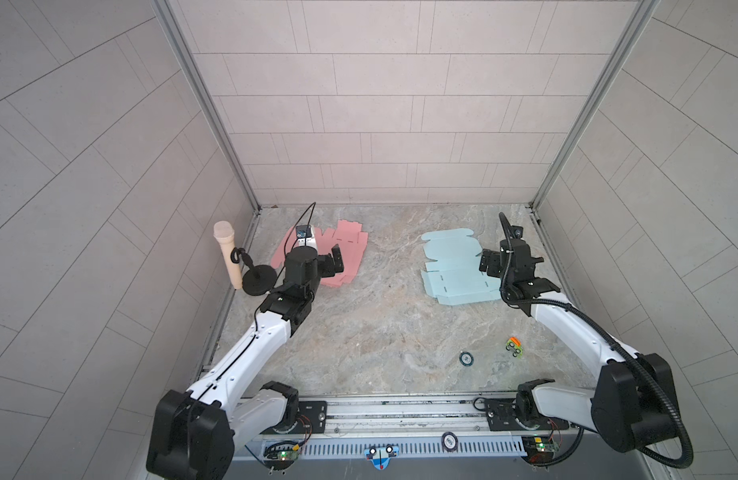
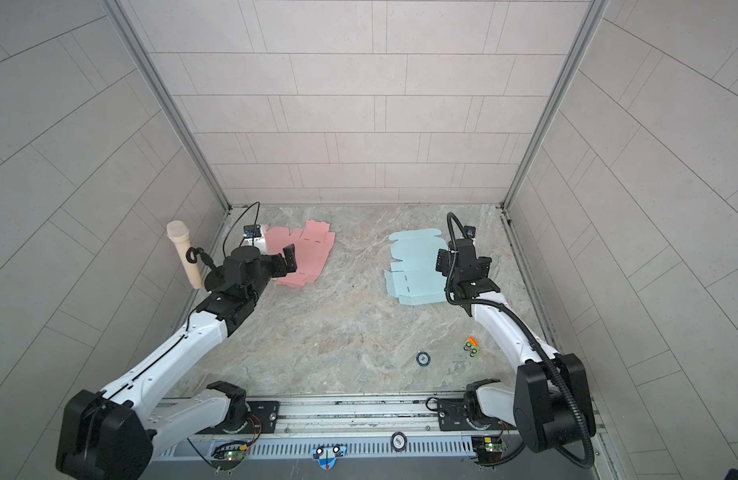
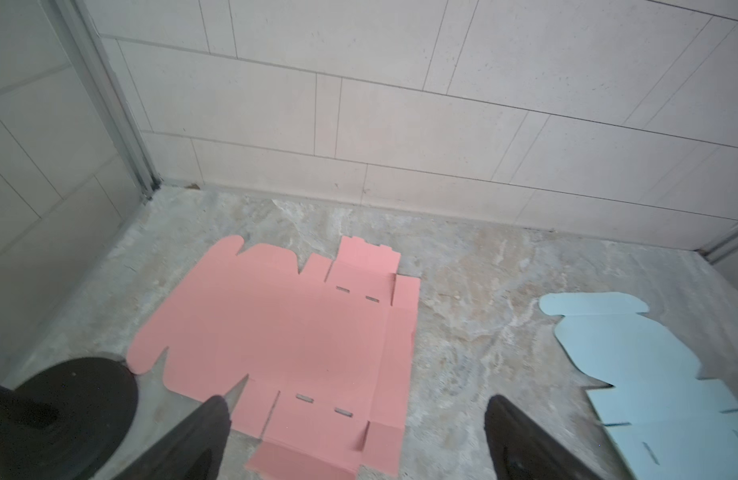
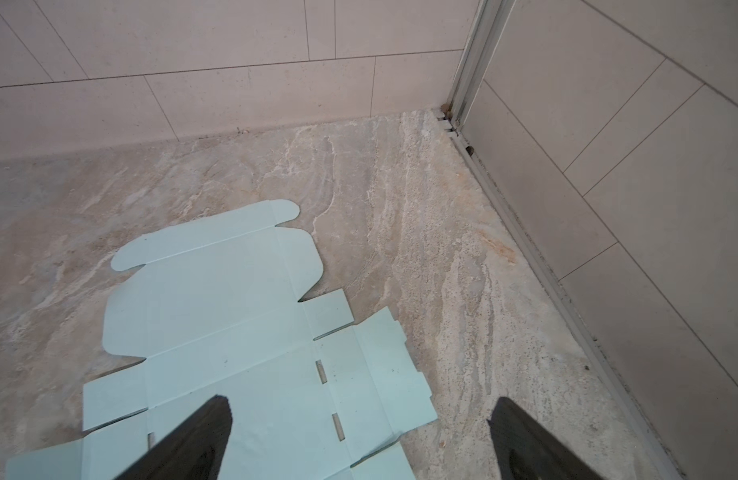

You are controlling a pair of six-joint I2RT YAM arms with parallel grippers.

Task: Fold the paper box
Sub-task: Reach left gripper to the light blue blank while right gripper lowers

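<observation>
Walls of pale tile enclose the cell on three sides. Tabletop, marble-patterned, carries every item. Left arm and right arm each reach from the near rail toward the back of the table.

Two paper blanks lie flat and unfolded, well apart. The pink box blank lies at back left, near the corner. The blue box blank lies at back right. Creases and slots show on both.

Left gripper: jaws spread wide, nothing between them, positioned over the near right part of the pink box blank. Contact with the paper cannot be determined. Right gripper: jaws equally wide, nothing held, positioned over the right edge of the blue box blank. In the right wrist view one finger shows over the sheet and the other over bare table.

A beige microphone stands in a black stand at the left edge. The stand's round base meets, or very nearly meets, a corner of the pink box blank.

A green and orange toy car sits at front right. A small round dark token lies near it.
</observation>
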